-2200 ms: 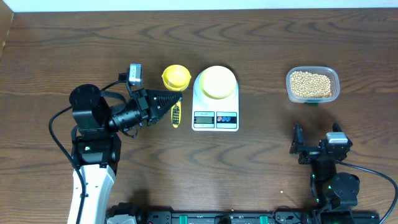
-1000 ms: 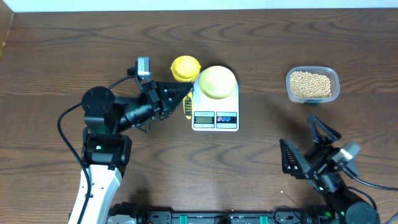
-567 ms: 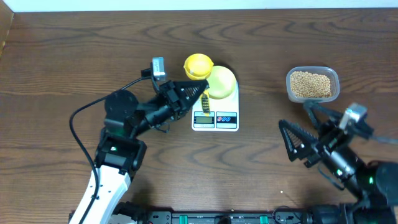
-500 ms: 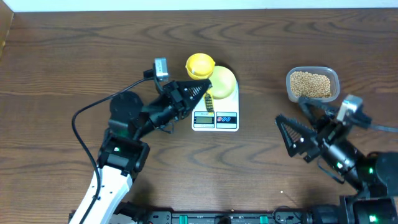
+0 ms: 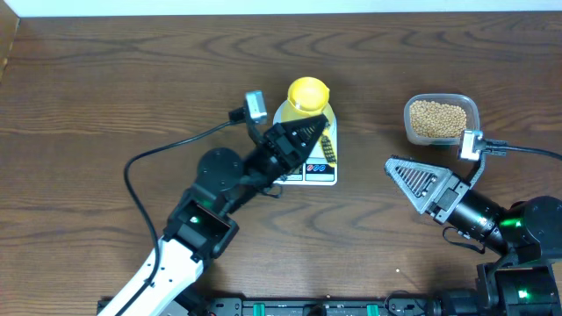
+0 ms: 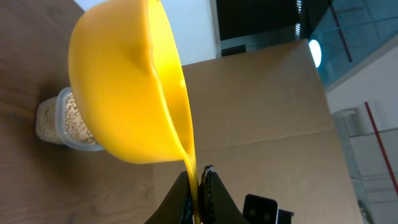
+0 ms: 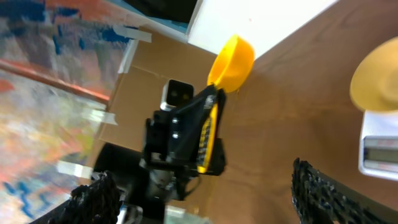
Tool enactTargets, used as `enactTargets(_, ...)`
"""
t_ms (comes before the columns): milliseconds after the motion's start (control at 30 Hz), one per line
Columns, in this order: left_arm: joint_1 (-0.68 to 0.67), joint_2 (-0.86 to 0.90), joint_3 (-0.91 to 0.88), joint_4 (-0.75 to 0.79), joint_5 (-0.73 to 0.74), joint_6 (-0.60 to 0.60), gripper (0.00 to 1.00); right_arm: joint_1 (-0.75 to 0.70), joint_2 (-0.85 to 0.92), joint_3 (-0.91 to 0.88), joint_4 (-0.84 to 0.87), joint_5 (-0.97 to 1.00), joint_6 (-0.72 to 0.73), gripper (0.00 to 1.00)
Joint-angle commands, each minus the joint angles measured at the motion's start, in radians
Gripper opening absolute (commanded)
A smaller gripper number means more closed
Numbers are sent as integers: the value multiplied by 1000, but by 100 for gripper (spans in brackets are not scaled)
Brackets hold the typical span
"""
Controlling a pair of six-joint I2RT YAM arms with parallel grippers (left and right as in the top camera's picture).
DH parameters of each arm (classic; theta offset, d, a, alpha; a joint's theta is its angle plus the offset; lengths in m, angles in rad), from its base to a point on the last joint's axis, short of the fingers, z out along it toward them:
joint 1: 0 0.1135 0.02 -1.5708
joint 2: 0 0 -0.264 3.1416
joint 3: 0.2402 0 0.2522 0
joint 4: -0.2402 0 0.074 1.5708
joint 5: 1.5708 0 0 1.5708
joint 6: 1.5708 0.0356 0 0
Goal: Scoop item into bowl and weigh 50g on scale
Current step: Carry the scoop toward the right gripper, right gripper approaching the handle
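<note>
L end effector [image 5: 316,132] clenched on yellow scoop [image 5: 307,90] above scale [image 5: 318,168]; R end effector [image 5: 420,180] spread, empty. Risk, I reckon: scoop falls on bowl [image 7: 376,81], knocks it off scale.

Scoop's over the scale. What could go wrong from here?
The yellow plastic scoop in the shut left gripper hangs over the white scale; it may fall on the pale yellow-green bowl there.
The open right gripper sits beside the clear bean tub, where the scoop must go; the arms could collide.
</note>
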Motion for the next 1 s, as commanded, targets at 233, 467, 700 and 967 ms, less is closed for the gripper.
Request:
enactTargets(233,-124,97,10,180,-74,9,7,-3,0,17,-1,-24,204,68)
enactTargets(467,-125,135,10,259,-76,8,7,-3,0,17,-1,-35,205,68)
enactTargets(700,-180,146,10,334,-133,9,7,-3,0,17,-1,-17,208,69)
enactTargets(967,-232,156,10,334,-226,9,7,-3,0,17,-1,-8,208,66)
